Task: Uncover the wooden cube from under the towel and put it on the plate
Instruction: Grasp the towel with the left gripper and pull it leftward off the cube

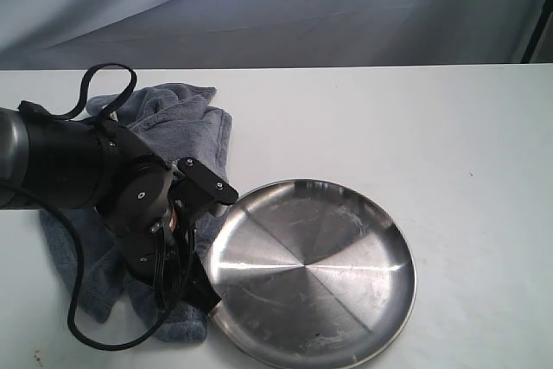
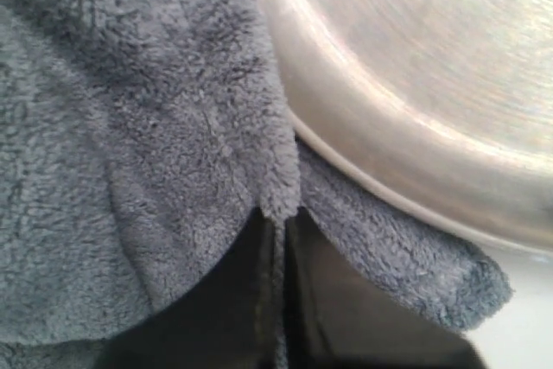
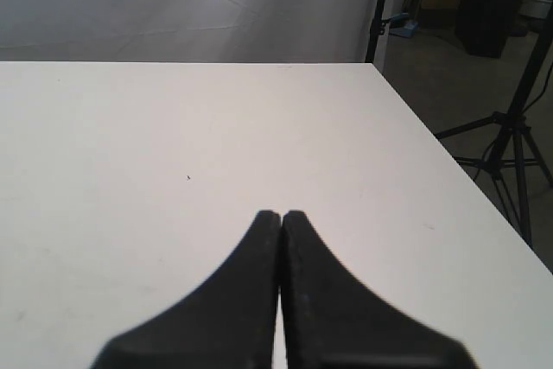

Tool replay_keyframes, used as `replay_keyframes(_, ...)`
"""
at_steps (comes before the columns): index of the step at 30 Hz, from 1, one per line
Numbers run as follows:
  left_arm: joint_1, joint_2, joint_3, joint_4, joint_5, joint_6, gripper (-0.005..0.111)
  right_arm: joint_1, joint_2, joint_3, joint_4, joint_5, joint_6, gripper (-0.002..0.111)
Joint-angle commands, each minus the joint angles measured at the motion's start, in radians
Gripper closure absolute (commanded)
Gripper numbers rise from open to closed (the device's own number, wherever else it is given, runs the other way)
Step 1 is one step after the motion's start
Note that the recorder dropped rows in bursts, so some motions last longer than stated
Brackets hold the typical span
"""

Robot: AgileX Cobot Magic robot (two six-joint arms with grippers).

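Observation:
The dark blue-grey towel [image 1: 186, 127] lies crumpled on the left of the white table, its near edge beside the round steel plate [image 1: 346, 248]. My left gripper [image 2: 280, 213] is shut on a fold of the towel [image 2: 155, 127], pinched between the two black fingers right next to the plate's rim [image 2: 406, 127]. In the exterior view the left arm [image 1: 130, 192] covers the middle of the towel. The wooden cube is hidden. My right gripper [image 3: 281, 213] is shut with nothing in it, above bare table, and does not show in the exterior view.
The table's right edge [image 3: 432, 144] drops off to a floor with a light-stand tripod [image 3: 510, 153]. A grey backdrop [image 1: 276, 6] hangs behind the table. A black cable [image 1: 104, 92] loops from the left arm over the towel.

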Motion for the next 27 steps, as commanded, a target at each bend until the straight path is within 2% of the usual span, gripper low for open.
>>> replay_keyframes(1,-0.006,-0.018,0.001,0.005,-0.002,-0.012,0.107,0.0,-0.004,0.003,-0.001,0.0,0.0,0.108)
replay_keyframes(14,-0.006,-0.171,0.001,0.033,0.002,-0.024,0.107,0.0,-0.004,0.003,-0.001,0.0,0.0,0.108)
replay_keyframes(24,-0.006,-0.311,0.001,0.332,-0.001,-0.336,0.107,0.0,-0.004,0.003,-0.001,0.0,0.0,0.108)
replay_keyframes(27,-0.006,-0.346,0.001,0.38,-0.003,-0.368,0.107,0.0,-0.004,0.003,-0.001,0.0,0.0,0.108)
